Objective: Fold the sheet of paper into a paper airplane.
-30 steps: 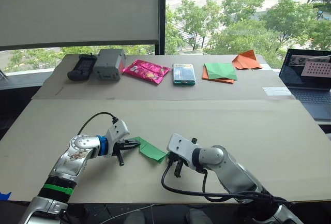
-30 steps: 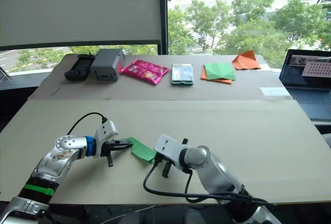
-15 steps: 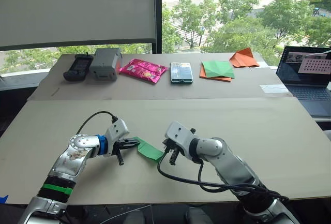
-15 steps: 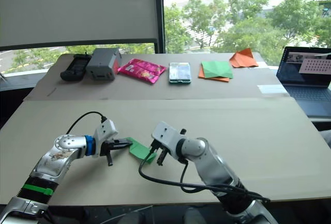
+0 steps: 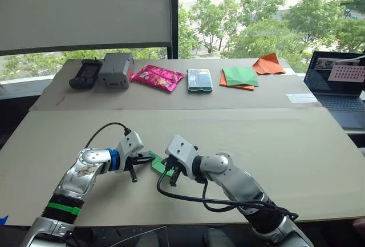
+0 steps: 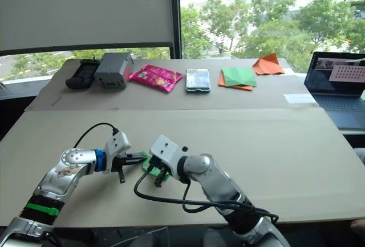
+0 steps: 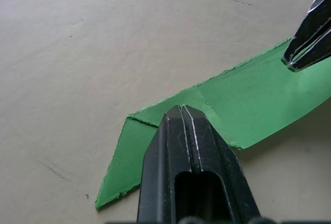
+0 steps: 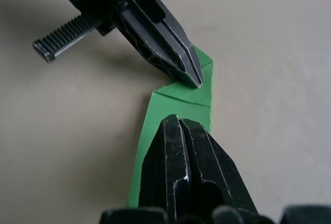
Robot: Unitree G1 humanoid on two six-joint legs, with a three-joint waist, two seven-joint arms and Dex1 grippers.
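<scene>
The sheet of paper is bright green and folded into a narrow creased strip with a slanted end. It lies on the near table, between my two grippers. My left gripper is shut, and its tips rest on the strip's left end, where the creases meet. My right gripper is shut too, with its tips just over the strip's other part. In the right wrist view the left gripper's fingertips touch the paper just ahead of my right fingers. I cannot tell whether the left gripper pinches the paper or only presses on it.
Along the far table stand a black controller, a grey box, a pink packet, a flat clear case, a green-and-orange paper stack and an orange pointed paper shape. An open laptop sits at the right edge.
My right gripper has swung left along the table and now hangs just over the green strip, covering much of it. The left gripper has stayed at the strip's left end.
</scene>
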